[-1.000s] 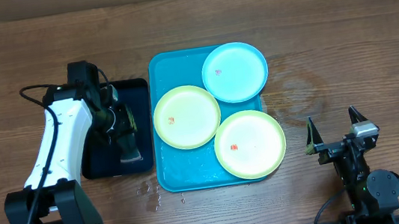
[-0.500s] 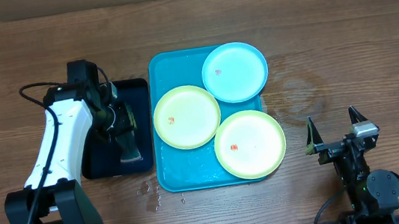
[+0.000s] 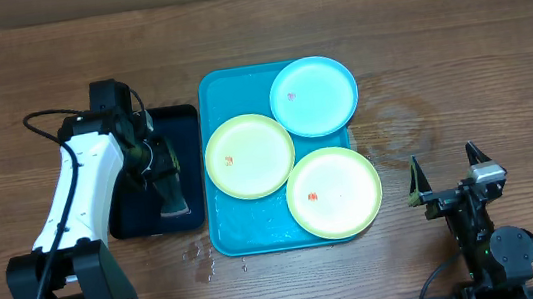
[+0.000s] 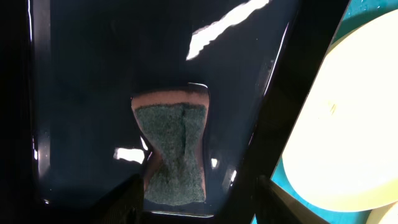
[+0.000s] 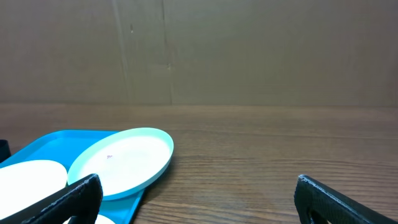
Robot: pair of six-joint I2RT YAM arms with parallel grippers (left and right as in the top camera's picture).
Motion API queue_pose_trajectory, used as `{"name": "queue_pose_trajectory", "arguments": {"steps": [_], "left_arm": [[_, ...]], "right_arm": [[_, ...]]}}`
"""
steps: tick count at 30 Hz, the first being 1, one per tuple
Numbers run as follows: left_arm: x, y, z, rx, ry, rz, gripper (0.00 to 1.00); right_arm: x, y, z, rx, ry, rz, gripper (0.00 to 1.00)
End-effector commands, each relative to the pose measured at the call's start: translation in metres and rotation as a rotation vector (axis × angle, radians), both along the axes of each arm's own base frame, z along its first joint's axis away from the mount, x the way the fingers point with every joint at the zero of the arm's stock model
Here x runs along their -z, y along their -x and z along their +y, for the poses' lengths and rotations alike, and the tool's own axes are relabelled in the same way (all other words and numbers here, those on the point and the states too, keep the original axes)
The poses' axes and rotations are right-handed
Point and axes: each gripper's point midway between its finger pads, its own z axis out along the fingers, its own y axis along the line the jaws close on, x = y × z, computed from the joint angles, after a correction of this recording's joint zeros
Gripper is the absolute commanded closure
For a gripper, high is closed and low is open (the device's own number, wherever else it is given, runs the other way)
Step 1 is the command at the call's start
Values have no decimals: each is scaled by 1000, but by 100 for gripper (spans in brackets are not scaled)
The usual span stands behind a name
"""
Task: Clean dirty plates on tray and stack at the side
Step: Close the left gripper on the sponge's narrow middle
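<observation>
Broadly, a brown wooden surface (image 3: 435, 40) carries everything. Near its middle lies the turquoise tray (image 3: 256, 237), wet-looking on its bare floor. Just left of it, almost touching, lies a smaller black tray (image 3: 182, 129).

All three plates rest on the turquoise tray. The blue plate (image 3: 313, 96) sits at the far right corner, its edge hanging past the tray's rim. One yellow-green plate (image 3: 249, 155) lies at the left middle. The other yellow-green plate (image 3: 334, 192) lies at the near right and also overhangs the rim. Each plate carries a small red-orange speck.

The left claw (image 3: 172, 205) hangs low over the black tray. In the left wrist view its fingers stand wide apart on either side of a sponge (image 4: 172, 152) that lies on the black tray, green scrub side up; they do not grip it.

The right claw (image 3: 449, 184) sits well to the right of the turquoise tray, near the front edge, spread wide and holding nothing.
</observation>
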Motion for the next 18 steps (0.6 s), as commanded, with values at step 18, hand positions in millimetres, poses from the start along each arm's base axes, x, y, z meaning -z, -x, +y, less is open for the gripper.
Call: {"name": "queue_pose_trajectory", "arguments": {"steps": [18], "left_arm": [[3,4,1,-9,-11,14,42]], "right_arm": [[3,0,-1,6,1,1,0]]}}
